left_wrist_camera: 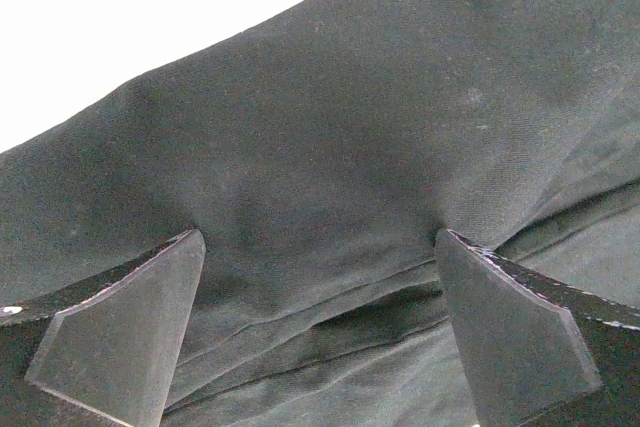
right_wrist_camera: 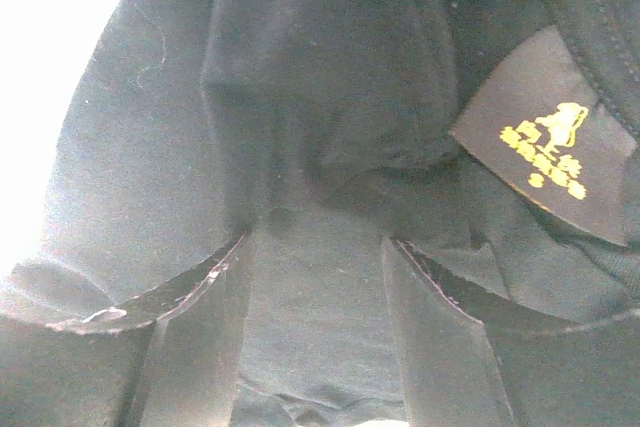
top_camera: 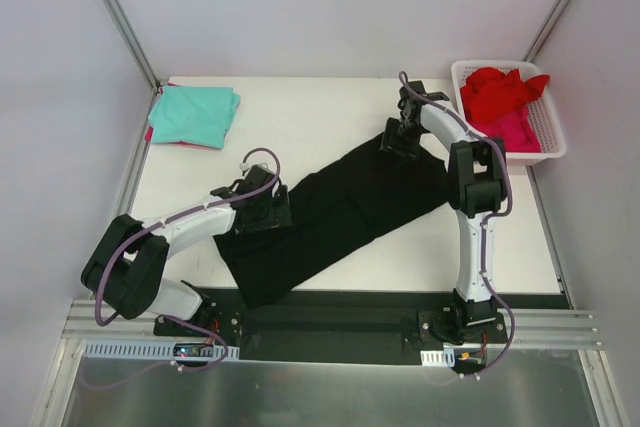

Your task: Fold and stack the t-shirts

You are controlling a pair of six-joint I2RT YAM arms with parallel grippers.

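Black shirt [top_camera: 340,207] lies stretched diagonally for folding, left gripper [left_wrist_camera: 320,237] splayed wide on it, right gripper [right_wrist_camera: 318,237] at its far end, hold unclear.

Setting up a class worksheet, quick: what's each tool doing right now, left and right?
Left tool: open wide, tips on the black t-shirt, holding nothing.
Right tool: part-way apart in bunched black cloth; grip cannot be told.
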